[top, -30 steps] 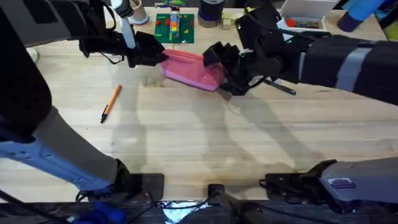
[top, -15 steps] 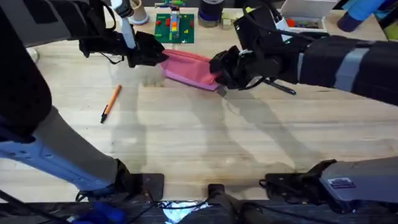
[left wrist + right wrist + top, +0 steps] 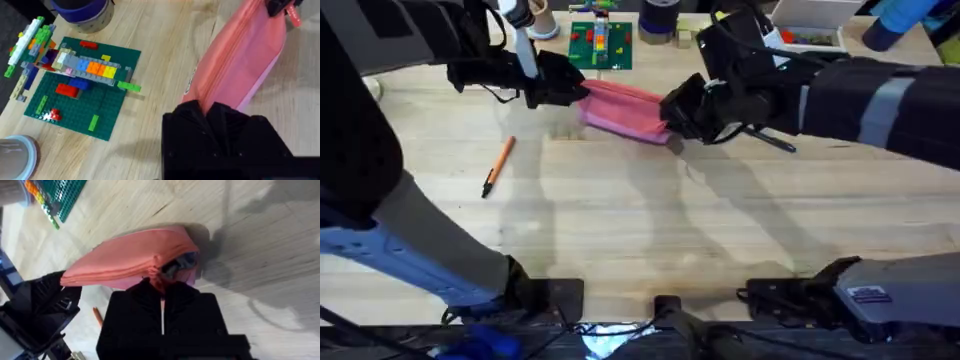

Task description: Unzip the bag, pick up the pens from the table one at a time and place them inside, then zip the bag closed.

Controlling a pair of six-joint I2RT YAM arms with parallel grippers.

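A green brick baseplate [image 3: 601,45] carrying a colourful toy-brick build [image 3: 75,62] sits at the far edge of the table, with a dark blue round container [image 3: 80,11] and a white box [image 3: 810,25] further along that edge.

The near and middle stretch of the tabletop [image 3: 650,230] lies bare, broken by the orange pen [image 3: 498,166] at the left. Farther back the pink bag [image 3: 625,108] is hemmed at both ends: the left pincer [image 3: 570,88] is clamped on its left end and the right pincer [image 3: 672,112] is closed on its right end, both arms crossing above the wood. Just behind the bag stand a green brick plate [image 3: 601,44] and a dark cup [image 3: 658,20], crowding the far edge.
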